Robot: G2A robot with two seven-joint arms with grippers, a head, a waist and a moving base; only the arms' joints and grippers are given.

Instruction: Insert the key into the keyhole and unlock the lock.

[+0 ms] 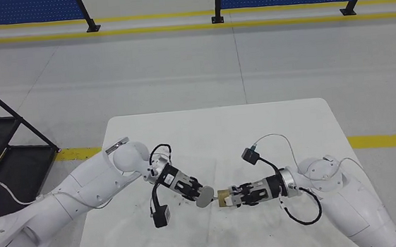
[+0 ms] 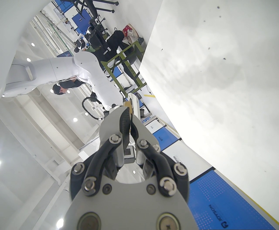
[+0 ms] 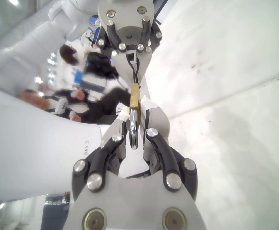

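The two arms meet over the near middle of the white table (image 1: 255,132), gripper to gripper. The right gripper (image 1: 234,195) comes in from the right and the left gripper (image 1: 206,196) from the left; the brass lock (image 1: 224,198) sits between them.

In the right wrist view the right gripper (image 3: 135,111) is clamped on the lock (image 3: 134,95). Its fingers (image 3: 152,113) press both flat sides at the shackle end; the chrome shackle (image 3: 133,130) points back toward the wrist and the brass body sticks out past the fingertips.

The left gripper (image 3: 136,81) faces it head-on, its tips right at the lock's far end. Its jaws are closed to a narrow slit.

In the left wrist view the left gripper (image 2: 130,117) pinches the key (image 2: 131,123) — a thin flat piece seen edge-on between the black pads (image 2: 125,124). The lock (image 2: 129,106) shows just beyond the fingertips, in line with the key. Whether the blade is in the keyhole cannot be told — the fingertips hide the joint.
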